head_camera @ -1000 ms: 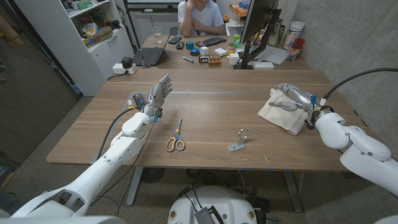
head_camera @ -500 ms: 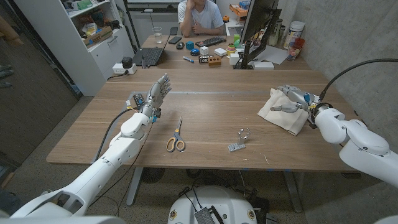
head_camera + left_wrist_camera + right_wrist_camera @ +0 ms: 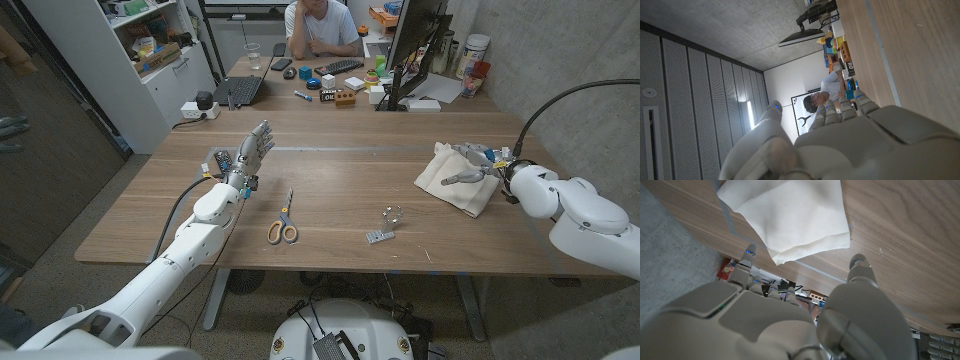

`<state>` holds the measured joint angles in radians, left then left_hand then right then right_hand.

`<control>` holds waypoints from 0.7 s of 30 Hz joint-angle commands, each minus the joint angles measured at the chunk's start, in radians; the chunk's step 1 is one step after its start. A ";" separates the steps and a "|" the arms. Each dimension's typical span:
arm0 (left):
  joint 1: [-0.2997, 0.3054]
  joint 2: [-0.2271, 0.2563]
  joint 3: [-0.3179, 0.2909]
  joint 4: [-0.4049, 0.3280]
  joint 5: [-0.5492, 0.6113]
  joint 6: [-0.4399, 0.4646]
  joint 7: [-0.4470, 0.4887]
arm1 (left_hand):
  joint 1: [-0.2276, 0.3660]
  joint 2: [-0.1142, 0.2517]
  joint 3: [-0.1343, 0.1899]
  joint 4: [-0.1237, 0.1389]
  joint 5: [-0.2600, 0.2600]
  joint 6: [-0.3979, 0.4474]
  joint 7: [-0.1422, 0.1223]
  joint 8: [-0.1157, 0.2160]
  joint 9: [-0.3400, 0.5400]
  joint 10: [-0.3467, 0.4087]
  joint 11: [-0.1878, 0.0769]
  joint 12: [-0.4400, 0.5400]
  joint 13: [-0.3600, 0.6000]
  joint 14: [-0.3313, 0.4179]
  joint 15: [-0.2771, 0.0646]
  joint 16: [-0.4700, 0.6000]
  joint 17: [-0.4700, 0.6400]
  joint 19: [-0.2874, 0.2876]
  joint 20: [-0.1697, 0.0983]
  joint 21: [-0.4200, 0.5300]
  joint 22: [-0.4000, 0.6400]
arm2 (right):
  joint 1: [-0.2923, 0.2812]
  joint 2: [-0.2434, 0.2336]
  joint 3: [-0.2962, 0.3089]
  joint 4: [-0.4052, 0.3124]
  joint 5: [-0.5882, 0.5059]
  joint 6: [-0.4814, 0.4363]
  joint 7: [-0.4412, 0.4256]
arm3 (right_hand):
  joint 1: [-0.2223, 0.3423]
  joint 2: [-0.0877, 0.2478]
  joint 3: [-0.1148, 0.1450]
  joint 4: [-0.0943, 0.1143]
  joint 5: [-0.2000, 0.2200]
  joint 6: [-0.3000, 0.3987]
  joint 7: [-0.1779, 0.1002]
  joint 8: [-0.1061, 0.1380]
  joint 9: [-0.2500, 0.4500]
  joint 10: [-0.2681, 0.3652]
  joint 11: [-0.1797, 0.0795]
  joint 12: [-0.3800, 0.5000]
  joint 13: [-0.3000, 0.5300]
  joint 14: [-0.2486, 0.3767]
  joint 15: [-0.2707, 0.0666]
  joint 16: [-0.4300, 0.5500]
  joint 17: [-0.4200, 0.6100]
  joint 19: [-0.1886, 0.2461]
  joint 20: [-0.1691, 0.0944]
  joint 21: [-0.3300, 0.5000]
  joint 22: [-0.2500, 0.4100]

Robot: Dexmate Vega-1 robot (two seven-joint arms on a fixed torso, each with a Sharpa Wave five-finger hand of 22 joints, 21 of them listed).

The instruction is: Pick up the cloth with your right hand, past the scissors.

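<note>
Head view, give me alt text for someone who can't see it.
The robot's right hand reaches over a cream cloth at the wooden table's right side. Its left hand is raised, fingers apart, holding nothing, beside scissors near the front edge.

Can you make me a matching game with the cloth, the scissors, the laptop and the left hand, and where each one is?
Things:
1. cloth
2. scissors
3. laptop
4. left hand

Places:
A. raised above the table, fingers apart
B. far end of the table, near the person
C. under the right hand
D. flat on the table, near the front edge

Pairs: 1-C, 2-D, 3-B, 4-A
</note>
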<state>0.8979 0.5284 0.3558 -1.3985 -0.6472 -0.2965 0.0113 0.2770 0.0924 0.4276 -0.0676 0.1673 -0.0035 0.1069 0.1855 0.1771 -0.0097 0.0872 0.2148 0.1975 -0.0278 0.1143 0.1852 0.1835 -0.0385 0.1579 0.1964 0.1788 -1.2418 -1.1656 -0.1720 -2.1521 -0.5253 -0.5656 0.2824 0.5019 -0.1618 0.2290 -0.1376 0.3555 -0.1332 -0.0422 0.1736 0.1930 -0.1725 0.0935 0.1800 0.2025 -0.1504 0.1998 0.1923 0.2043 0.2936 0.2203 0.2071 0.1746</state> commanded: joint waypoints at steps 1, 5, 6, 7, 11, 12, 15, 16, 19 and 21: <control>0.009 0.001 0.001 -0.013 0.001 0.002 0.005 | 0.001 0.006 0.000 -0.008 0.007 0.003 0.003 0.004 0.003 -0.001 0.002 0.003 0.006 0.001 0.006 0.006 0.002 -0.002 0.010 0.006 0.004 | 0.109 -0.095 -0.124 -0.001 -0.002 -0.055 0.114 | 0.001 -0.006 -0.008 -0.001 0.010 -0.021 0.001 -0.001 0.003 -0.062 0.008 -0.002 0.001 -0.015 0.004 -0.004 0.001 0.012 -0.001 -0.002 0.004; 0.014 0.006 0.000 -0.022 0.004 0.007 0.009 | 0.001 0.006 0.001 -0.009 0.007 0.004 0.002 0.004 0.003 0.000 0.002 0.004 0.006 0.001 0.006 0.006 0.002 -0.002 0.011 0.006 0.004 | 0.141 -0.116 -0.163 -0.006 0.005 -0.082 0.125 | 0.003 -0.004 -0.014 -0.001 0.016 -0.038 0.002 0.000 0.003 -0.079 0.013 -0.002 0.000 -0.029 0.005 -0.006 0.001 0.018 -0.001 -0.002 0.004; 0.016 0.006 -0.001 -0.024 0.002 0.007 0.012 | 0.001 0.006 0.001 -0.009 0.007 0.004 0.003 0.004 0.003 0.000 0.003 0.004 0.006 0.001 0.007 0.007 0.002 -0.002 0.011 0.006 0.004 | 0.137 -0.118 -0.159 -0.005 0.022 -0.084 0.114 | 0.003 -0.003 -0.014 -0.001 0.017 -0.040 0.002 0.000 0.003 -0.081 0.014 -0.002 0.000 -0.032 0.005 -0.006 0.001 0.019 -0.001 -0.002 0.004; 0.017 0.007 -0.002 -0.025 0.001 0.008 0.011 | 0.000 0.006 0.001 -0.009 0.007 0.004 0.003 0.004 0.003 0.000 0.002 0.004 0.006 0.001 0.007 0.006 0.002 -0.002 0.011 0.006 0.004 | 0.144 -0.123 -0.174 -0.008 0.008 -0.094 0.108 | 0.003 -0.003 -0.015 -0.001 0.018 -0.044 0.003 0.000 0.003 -0.084 0.015 -0.002 0.000 -0.034 0.006 -0.006 0.001 0.020 -0.001 -0.002 0.004; 0.023 0.012 -0.005 -0.038 0.007 0.010 0.024 | 0.000 0.006 0.001 -0.010 0.007 0.007 0.003 0.005 0.003 0.000 0.000 0.004 0.006 0.002 0.008 0.007 0.002 -0.003 0.012 0.006 0.004 | 0.181 -0.132 -0.227 -0.006 -0.006 -0.127 0.118 | 0.005 -0.002 -0.019 -0.001 0.022 -0.056 0.007 0.000 0.003 -0.096 0.015 -0.002 0.000 -0.040 0.007 -0.006 0.000 0.023 -0.001 -0.002 0.004; 0.023 0.012 -0.005 -0.038 0.007 0.010 0.024 | 0.000 0.006 0.001 -0.010 0.007 0.007 0.004 0.005 0.003 0.001 0.001 0.004 0.006 0.002 0.008 0.007 0.002 -0.002 0.012 0.006 0.004 | 0.186 -0.136 -0.234 -0.007 -0.002 -0.130 0.116 | 0.005 -0.002 -0.020 -0.001 0.023 -0.059 0.008 0.000 0.003 -0.098 0.016 -0.002 0.000 -0.041 0.007 -0.006 0.000 0.024 -0.001 -0.002 0.004; 0.024 0.013 -0.003 -0.041 0.009 0.012 0.023 | 0.000 0.007 0.001 -0.010 0.007 0.008 0.004 0.005 0.003 0.000 0.001 0.004 0.006 0.002 0.008 0.007 0.002 -0.002 0.013 0.006 0.004 | 0.192 -0.133 -0.260 -0.002 0.000 -0.144 0.086 | 0.005 -0.002 -0.021 -0.001 0.024 -0.061 0.009 0.000 0.003 -0.100 0.017 -0.002 0.000 -0.042 0.007 -0.005 0.000 0.025 -0.001 -0.003 0.004; 0.024 0.012 -0.003 -0.042 0.006 0.014 0.023 | 0.000 0.007 0.001 -0.010 0.007 0.008 0.004 0.005 0.003 0.000 0.001 0.004 0.006 0.002 0.008 0.007 0.002 -0.002 0.012 0.006 0.004 | 0.205 -0.136 -0.285 -0.003 -0.025 -0.150 0.089 | 0.005 -0.002 -0.022 -0.001 0.024 -0.061 0.009 0.001 0.003 -0.100 0.017 -0.001 0.000 -0.042 0.007 -0.005 0.000 0.025 -0.001 -0.003 0.004; 0.026 0.012 -0.002 -0.043 0.008 0.014 0.024 | -0.001 0.007 0.001 -0.011 0.007 0.008 0.003 0.005 0.003 0.000 0.000 0.004 0.006 0.002 0.008 0.007 0.002 -0.002 0.013 0.006 0.004 | 0.228 -0.132 -0.320 -0.003 -0.038 -0.175 0.087 | 0.006 -0.002 -0.023 -0.001 0.025 -0.063 0.009 0.001 0.003 -0.101 0.017 0.000 -0.001 -0.042 0.005 -0.004 0.000 0.026 -0.001 -0.003 0.003; 0.028 0.012 -0.002 -0.046 0.007 0.017 0.028 | -0.001 0.007 0.001 -0.011 0.006 0.008 0.003 0.005 0.003 0.000 0.001 0.004 0.006 0.002 0.008 0.007 0.003 -0.002 0.013 0.006 0.004 | 0.241 -0.132 -0.338 0.000 -0.037 -0.178 0.085 | 0.006 -0.002 -0.024 -0.001 0.025 -0.064 0.011 0.002 0.003 -0.101 0.017 0.000 -0.001 -0.041 0.005 -0.003 0.000 0.026 -0.001 -0.003 0.003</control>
<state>0.9172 0.5377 0.3532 -1.4308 -0.6427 -0.2885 0.0297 0.2770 0.0924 0.4272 -0.0760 0.1673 -0.0035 0.1070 0.1855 0.1794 -0.0097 0.0872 0.2148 0.2027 -0.0276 0.1145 0.1852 0.1835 -0.0417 0.1609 0.1964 0.1788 -1.0720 -1.2839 -0.3964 -2.1572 -0.5295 -0.6834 0.3798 0.5019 -0.1618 0.2126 -0.1378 0.3740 -0.1665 -0.0374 0.1739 0.1929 -0.1717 0.1006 0.1801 0.1999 -0.1683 0.1999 0.1884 0.2045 0.3100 0.2215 0.2070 0.1746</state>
